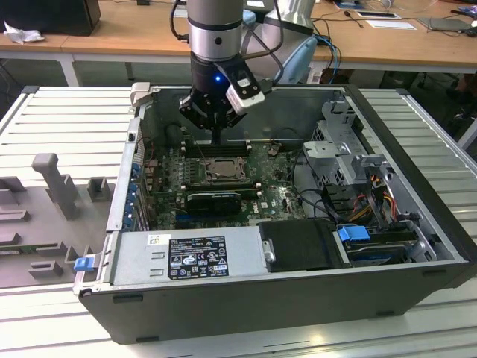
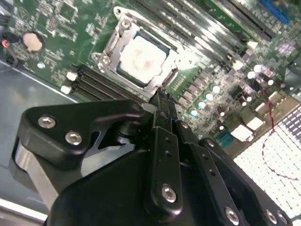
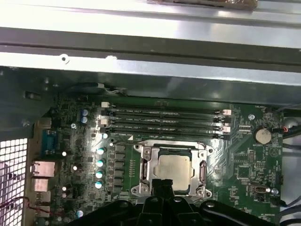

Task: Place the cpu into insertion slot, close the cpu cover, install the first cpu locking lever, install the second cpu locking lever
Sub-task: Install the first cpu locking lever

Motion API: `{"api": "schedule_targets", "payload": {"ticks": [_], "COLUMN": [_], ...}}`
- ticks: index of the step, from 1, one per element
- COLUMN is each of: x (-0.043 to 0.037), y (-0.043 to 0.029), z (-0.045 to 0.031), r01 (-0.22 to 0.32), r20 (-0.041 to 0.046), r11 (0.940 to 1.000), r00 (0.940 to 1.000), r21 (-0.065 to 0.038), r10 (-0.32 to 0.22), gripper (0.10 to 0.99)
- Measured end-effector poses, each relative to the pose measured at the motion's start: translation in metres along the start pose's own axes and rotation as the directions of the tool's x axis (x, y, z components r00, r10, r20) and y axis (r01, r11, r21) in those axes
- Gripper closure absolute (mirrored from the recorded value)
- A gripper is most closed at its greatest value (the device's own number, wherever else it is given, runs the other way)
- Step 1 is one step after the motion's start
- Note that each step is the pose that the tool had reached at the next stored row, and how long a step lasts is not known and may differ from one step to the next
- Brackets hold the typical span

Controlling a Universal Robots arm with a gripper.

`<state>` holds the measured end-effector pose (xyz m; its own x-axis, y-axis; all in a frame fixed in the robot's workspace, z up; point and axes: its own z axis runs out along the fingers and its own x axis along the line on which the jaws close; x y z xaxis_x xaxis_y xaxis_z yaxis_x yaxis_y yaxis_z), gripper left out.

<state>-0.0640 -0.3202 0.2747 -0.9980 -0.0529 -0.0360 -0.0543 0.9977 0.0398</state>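
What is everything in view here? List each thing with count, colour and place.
computer case: one, dark grey, open, lying on its side.
motherboard: one, green, inside the case.
cpu: one, silvery-beige, seated in the insertion slot.
cpu cover: one, silver, lying flat around the cpu.
memory slots: two banks, black, on both sides of the insertion slot.
coin battery: one, silver, on the motherboard.
graphics card: one, black, across the insertion slot from the far memory slots.
power supply: one, silver-grey, at the case's near wall in the exterior view.
fixture tray: one, grey, at the exterior view's left.
desk: one, wooden, behind the case.
arm: one, silver-grey, above the case.
pincer: one, black, shut, tip in the air above the cpu.
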Motion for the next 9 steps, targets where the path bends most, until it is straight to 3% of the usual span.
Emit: {"api": "schedule_targets", "payload": {"ticks": [1,9], "x": [0.0093,0.0155], "y": [0.0006,0.0009], "z": [0.0001,-0.0001], "r01": [0.000,0.000], "r20": [0.0019,0.0018], "r11": [1.0000,1.0000], "r00": [1.0000,1.0000], "r21": [-0.002,-0.003], "r10": [0.000,0.000], "gripper": [0.980,0.980]}}
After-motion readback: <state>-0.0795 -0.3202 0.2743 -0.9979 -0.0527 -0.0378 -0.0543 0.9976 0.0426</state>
